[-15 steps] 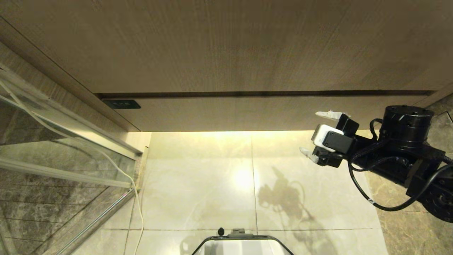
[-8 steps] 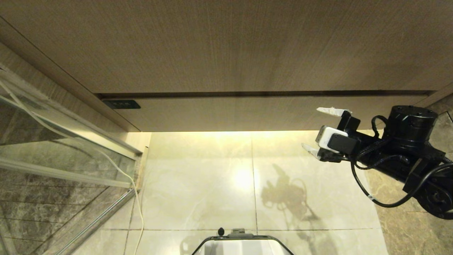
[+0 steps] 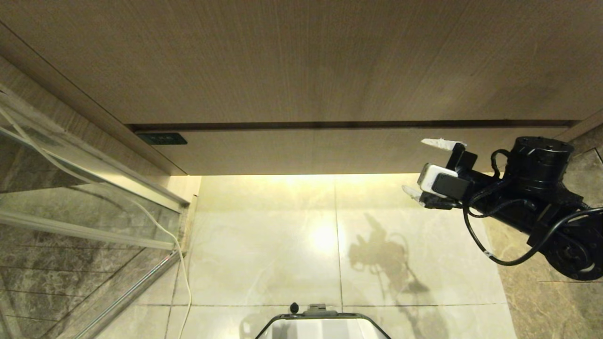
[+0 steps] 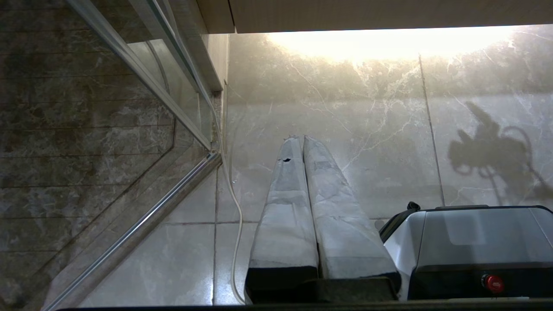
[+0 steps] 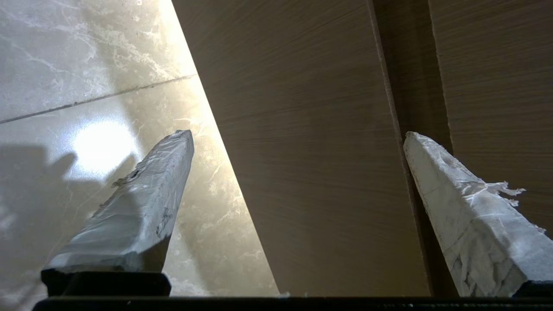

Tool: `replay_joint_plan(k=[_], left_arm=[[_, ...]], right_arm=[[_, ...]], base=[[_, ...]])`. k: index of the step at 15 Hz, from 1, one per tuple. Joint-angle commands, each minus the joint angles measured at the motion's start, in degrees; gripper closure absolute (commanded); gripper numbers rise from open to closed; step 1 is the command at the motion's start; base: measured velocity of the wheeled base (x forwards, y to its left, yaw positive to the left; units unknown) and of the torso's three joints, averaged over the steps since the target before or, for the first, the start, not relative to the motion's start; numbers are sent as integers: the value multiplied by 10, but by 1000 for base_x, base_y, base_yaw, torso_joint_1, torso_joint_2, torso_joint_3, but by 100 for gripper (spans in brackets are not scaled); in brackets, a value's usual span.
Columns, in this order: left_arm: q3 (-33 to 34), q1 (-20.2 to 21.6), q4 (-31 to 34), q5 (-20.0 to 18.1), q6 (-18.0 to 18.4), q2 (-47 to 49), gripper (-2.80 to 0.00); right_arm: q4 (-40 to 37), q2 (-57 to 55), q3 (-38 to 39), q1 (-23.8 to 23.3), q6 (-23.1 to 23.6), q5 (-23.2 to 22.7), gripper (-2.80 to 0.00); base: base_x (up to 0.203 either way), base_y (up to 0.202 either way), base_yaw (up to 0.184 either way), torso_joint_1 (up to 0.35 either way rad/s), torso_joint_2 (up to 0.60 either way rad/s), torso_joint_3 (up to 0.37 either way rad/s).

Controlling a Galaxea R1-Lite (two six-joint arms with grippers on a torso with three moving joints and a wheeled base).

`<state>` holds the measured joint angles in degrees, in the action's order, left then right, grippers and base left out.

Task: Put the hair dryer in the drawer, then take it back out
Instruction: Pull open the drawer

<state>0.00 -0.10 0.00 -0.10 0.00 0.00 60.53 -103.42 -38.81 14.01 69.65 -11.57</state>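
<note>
The right claw, spread wide and empty, faces the shut, handleless light-brown wood-grain drawer; its tips may slip off (no handle). Left claw closed.

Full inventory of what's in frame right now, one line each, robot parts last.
drawer: one, light-brown wood grain, closed, low under the cabinet, flat front with no handle
upper cabinet panel: one, wood grain, taller, above the drawer with a dark gap between them
dark label plate: one, at the drawer's left end
floor tiles: pale marble, lit from under the drawer
glass partition: one, metal-framed, on the left
white cord: one, trailing down along the partition
hair dryer: none in view
robot base: white and black, at the bottom edge
left tool: one, white-wrapped fingers together, parked over the floor
right tool: one, fingers apart, empty, in front of the drawer's right end
</note>
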Motion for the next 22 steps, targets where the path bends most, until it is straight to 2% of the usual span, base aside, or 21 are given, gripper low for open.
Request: replay_joint_plan(k=[1, 22], left_arm=[[1, 0, 0, 0, 0, 0, 0], [1, 0, 0, 0, 0, 0, 0]], right_arm=[[3, -12, -10, 0, 2, 0, -280], [10, -106, -143, -8, -5, 3, -280]], base=[[0, 0, 0, 0, 0, 0], [0, 0, 0, 0, 0, 0]])
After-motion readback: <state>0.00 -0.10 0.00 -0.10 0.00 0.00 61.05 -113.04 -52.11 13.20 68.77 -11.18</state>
